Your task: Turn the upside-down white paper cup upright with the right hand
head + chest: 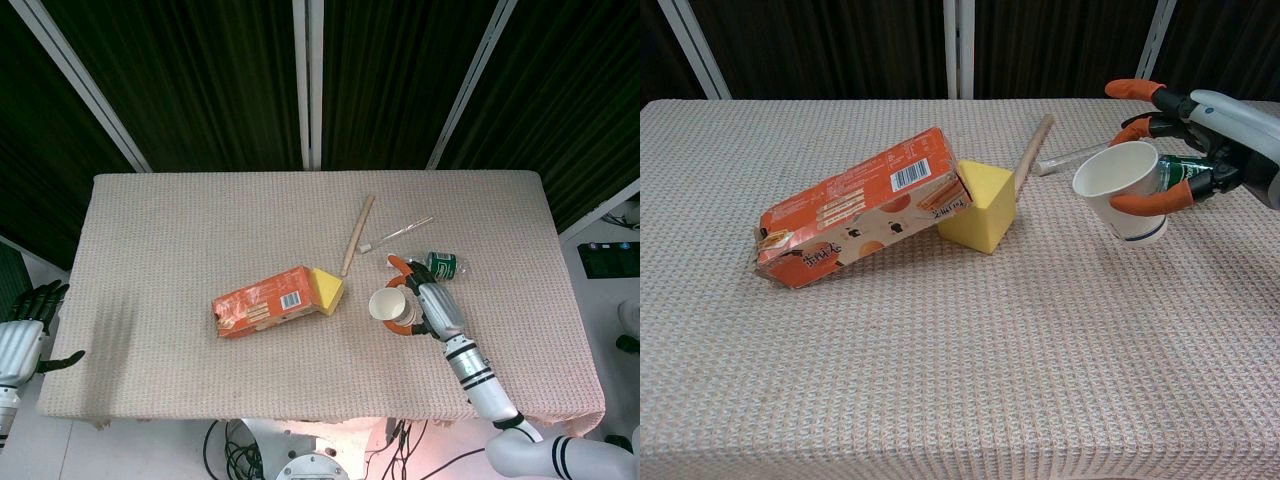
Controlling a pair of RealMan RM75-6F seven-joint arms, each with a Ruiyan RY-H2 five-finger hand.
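Right hand (1200,140) gripping white paper cup (1120,190), orange box's (860,208) print illegible

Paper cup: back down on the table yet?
No. In the chest view the right hand holds the white paper cup tilted above the table, mouth up-left.

Even, bright overhead light falls on the table (200,220), and both views are sharp, with no motion blur. Shadows are soft, long on the table's left and faint under the orange carton (855,210). The backdrop behind stays very dark.
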